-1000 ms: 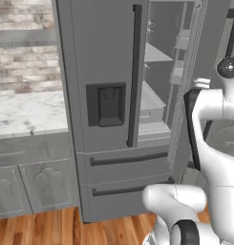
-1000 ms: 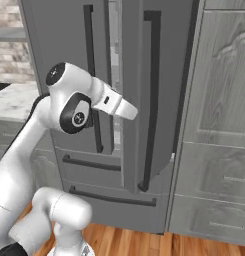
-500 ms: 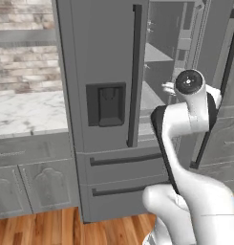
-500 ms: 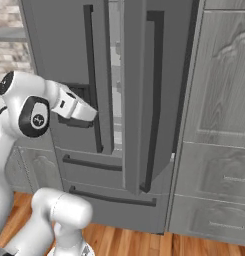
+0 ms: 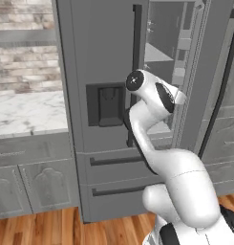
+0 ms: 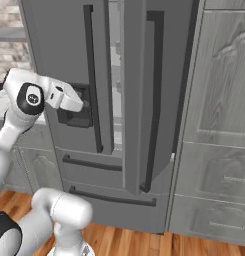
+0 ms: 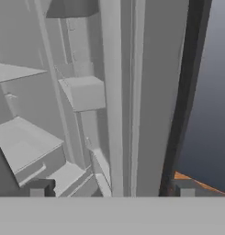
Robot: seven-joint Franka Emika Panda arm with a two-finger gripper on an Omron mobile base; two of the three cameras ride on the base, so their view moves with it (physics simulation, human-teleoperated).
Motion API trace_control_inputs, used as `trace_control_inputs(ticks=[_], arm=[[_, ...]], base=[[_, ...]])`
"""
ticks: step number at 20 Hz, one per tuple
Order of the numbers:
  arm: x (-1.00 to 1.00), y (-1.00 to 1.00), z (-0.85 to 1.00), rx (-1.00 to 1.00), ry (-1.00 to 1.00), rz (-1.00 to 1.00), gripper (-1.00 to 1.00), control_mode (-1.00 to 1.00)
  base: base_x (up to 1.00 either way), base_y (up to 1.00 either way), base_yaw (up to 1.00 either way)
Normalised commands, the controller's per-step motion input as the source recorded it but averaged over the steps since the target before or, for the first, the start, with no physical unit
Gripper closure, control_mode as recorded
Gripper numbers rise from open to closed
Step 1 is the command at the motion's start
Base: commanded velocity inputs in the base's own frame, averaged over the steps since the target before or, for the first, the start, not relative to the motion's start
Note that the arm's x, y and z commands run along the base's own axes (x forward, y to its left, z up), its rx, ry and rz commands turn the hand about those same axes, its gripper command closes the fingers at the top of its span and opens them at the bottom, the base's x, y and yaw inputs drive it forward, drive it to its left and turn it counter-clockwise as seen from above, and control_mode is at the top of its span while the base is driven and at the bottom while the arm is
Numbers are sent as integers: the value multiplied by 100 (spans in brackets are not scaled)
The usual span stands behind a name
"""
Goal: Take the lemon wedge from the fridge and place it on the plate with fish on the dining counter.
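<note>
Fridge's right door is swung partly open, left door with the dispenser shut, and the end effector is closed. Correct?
Not quite: the end effector is open, its fingertips standing wide apart in the hand view. The fridge doors are as you say, seen in the left base view.

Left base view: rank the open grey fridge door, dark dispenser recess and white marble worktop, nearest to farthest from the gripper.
1. Open grey fridge door, just to the right.
2. Dark dispenser recess, on the left door.
3. White marble worktop, far left.
</note>
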Motion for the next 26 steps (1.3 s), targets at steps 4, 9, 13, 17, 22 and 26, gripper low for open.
trace_control_inputs(ticks=[4, 9, 13, 17, 22, 26], arm=[[76, -26, 0, 0, 3, -1, -100, -100], [39, -58, -2, 0, 0, 0, -100, -100], [30, -61, -6, 0, 0, 0, -100, -100], [34, -38, -17, -1, 0, 2, -100, -100], [21, -56, -11, 0, 0, 1, -100, -100], [0, -88, -2, 0, -1, 0, -100, -100]], base=[[0, 0, 0], [0, 0, 0], [0, 0, 0], [0, 0, 0], [0, 0, 0], [0, 0, 0]])
